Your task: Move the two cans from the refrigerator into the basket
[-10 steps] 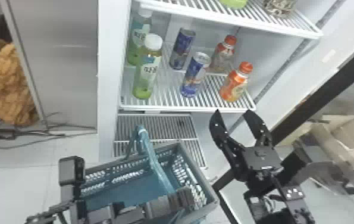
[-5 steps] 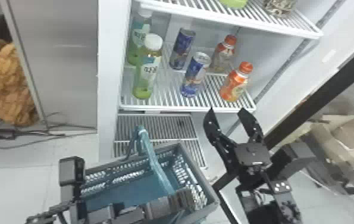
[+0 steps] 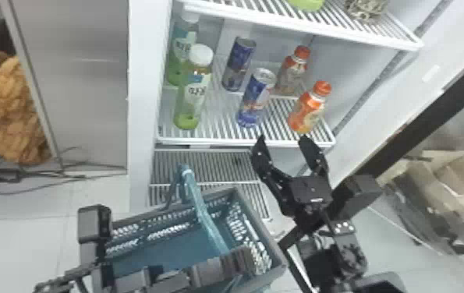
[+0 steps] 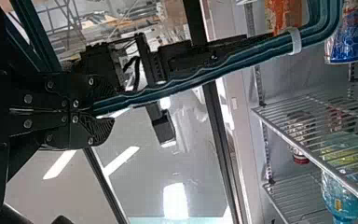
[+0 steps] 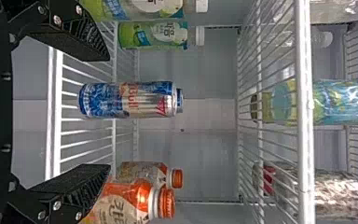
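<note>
Two blue-silver cans stand on the refrigerator's middle shelf, the front can [image 3: 255, 99] nearer its edge and the back can [image 3: 238, 64] behind to the left. My right gripper [image 3: 282, 142] is open at that shelf's front edge. In the right wrist view, the front can [image 5: 128, 100] lies between the directions of the spread fingers of the right gripper [image 5: 105, 113], farther off and untouched. My left gripper [image 3: 219, 269] is at the teal basket [image 3: 277, 265], its fingertips hidden there. In the left wrist view, the left gripper [image 4: 103, 109] is shut on the basket handle [image 4: 193, 77].
Green bottles [image 3: 192, 95] stand left of the cans and orange-capped bottles [image 3: 308, 109] to the right, close to the right gripper. The upper shelf [image 3: 301, 25] overhangs the cans. The basket is below the shelf, beside the right arm.
My right gripper has moved left and slightly up in the head view, closer to the front can, with its fingers still apart. The left arm and basket have kept still.
</note>
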Tool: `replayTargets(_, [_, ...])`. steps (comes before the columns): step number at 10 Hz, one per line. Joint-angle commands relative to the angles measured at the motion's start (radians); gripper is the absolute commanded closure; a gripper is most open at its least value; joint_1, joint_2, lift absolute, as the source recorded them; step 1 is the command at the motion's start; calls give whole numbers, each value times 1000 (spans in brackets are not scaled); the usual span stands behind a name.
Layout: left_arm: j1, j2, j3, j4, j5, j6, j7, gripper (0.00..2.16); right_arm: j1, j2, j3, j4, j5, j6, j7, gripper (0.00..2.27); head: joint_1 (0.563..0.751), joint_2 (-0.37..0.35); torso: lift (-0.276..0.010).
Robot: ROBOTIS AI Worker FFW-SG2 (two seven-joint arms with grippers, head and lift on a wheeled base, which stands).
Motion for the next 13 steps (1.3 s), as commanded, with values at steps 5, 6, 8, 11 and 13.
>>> replayTargets(5, [-2, 0, -2, 2, 2, -2, 1, 1182, -175, -28, 49, 184, -8, -55, 3, 202, 695, -350, -276])
replayTargets(6, [-2, 0, -4, 2, 4, -2, 1, 1181, -205, -35, 64, 218, -16, -65, 3, 202, 695, -350, -276])
replayTargets(8, [-2, 0, -4, 2, 4, 0, 3, 1182, -259, -40, 80, 275, -18, -78, 3, 202, 695, -350, -276])
replayTargets(11, [-5, 0, -8, 7, 8, -5, 3, 1181, -347, -49, 98, 368, -18, -119, 9, 206, 695, -350, -276])
replayTargets(13, [-5, 0, -10, 10, 10, -5, 3, 1181, -396, -55, 120, 422, -20, -134, 15, 209, 695, -350, -276])
